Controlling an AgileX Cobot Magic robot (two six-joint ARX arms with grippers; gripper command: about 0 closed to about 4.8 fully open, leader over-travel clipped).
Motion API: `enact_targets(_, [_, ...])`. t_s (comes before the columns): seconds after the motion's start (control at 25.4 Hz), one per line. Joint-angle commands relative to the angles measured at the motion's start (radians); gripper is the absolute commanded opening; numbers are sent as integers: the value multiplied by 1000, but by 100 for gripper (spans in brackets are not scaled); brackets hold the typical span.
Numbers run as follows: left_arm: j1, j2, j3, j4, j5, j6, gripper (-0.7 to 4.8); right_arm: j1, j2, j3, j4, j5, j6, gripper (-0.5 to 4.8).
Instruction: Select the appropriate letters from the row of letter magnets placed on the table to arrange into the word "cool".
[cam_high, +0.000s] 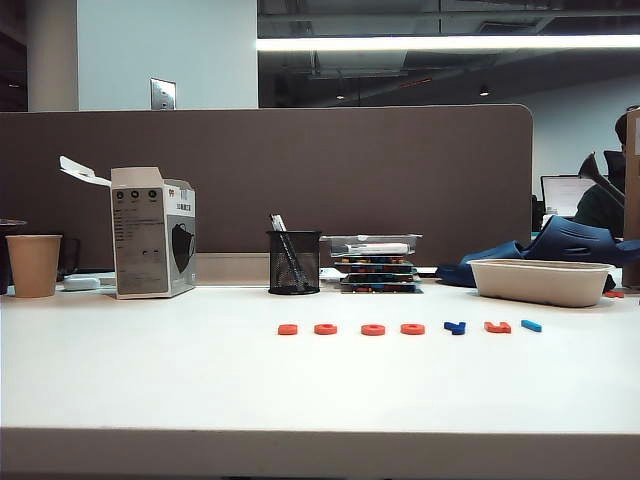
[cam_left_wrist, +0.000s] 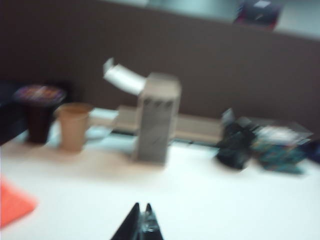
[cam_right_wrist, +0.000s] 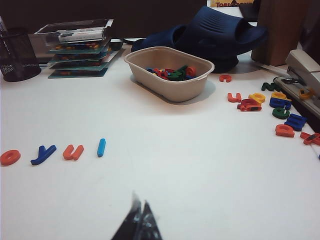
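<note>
Lying across the middle of the table (cam_high: 150, 380), the row of letter magnets (cam_high: 410, 328) is sitting untouched, the light-blue L (cam_right_wrist: 101, 147) at its right end. The left gripper (cam_left_wrist: 141, 222) and right gripper (cam_right_wrist: 140, 220) are well above the tabletop, both clenched and holding nothing.

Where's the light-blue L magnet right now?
The light-blue L lies at the right end of the letter row in the exterior view, beside the angular orange letter, on the table in front of the beige tray.
</note>
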Motion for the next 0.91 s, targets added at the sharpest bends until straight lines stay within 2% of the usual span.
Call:
enact_targets(0.04, [1,8,208,-196,48,-50,-5,1,-8,-4,24,0,5,-4])
enact_targets(0.08, [1,29,317,-322,69,-42,-5,1,-8,-4,27,0,5,-4])
enact_targets(0.16, [1,94,496,-489,113,-27,-5,1,-8,-4,27,-1,5,-4])
enact_targets(0.43, [1,378,930,-792,308,-11,-5,2,-8,-4,27,0,5,-4])
enact_targets(0.63, [0,674,1309,-1101,333,5,-5,1,-8,-4,27,0,5,-4])
enact_targets(0.67, [-39,745,1395,-1154,330,-50,-5,1,-8,-4,27,0,5,-4])
enact_targets(0.83, [-228,881,1538,-1178,270,-106,-5,0,-8,-4,26,3,5,-4])
enact_targets(0.87, [-292,914,1568,-1187,234,-132,-5,0,-8,-4,26,3,5,-4])
enact_targets(0.91, [-404,978,1616,-1213,164,-166,-5,0,-8,-4,26,3,5,-4])
